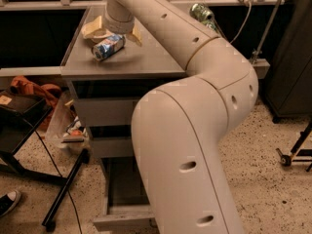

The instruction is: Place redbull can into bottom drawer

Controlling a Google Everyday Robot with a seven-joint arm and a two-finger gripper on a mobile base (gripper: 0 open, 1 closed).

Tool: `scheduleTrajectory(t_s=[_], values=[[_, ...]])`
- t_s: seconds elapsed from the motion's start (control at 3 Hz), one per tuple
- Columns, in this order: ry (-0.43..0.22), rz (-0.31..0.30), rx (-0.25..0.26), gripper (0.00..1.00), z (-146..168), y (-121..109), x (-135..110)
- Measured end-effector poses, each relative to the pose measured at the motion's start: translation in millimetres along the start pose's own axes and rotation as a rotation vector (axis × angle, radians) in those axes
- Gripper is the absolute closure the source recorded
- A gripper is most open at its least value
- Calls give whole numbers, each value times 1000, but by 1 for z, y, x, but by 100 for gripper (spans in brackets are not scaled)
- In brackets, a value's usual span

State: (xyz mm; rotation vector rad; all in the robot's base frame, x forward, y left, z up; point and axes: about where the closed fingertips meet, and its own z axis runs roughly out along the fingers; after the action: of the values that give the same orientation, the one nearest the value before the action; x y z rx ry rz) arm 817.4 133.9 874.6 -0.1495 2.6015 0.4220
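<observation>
Atop cabinet [151,60], hand [113,36] over redbull can [108,47]

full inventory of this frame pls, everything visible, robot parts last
slim blue-and-silver redbull can: 1, on its side on the cabinet top
grey metal cabinet: 1, centre; two upper drawers shut
bottom drawer: 1, grey, pulled open
green can: 1, back right of cabinet top, behind the arm
orange cloth: 1, left of cabinet
black stand: 1, below the cloth
shoe: 1, dark, bottom-left corner
robot arm: 1, cream, foreground
gripper: 1, tan fingers open, just above the redbull can, one either side
</observation>
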Motion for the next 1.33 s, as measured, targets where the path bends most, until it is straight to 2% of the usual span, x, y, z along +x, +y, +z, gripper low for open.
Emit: scheduleTrajectory(t_s=[0.33,0.67,1.33], values=[[-9,25,-7,0,7,11,-8],[2,34,13,0,19,22,-10],[48,62,55,0,49,28,-6]])
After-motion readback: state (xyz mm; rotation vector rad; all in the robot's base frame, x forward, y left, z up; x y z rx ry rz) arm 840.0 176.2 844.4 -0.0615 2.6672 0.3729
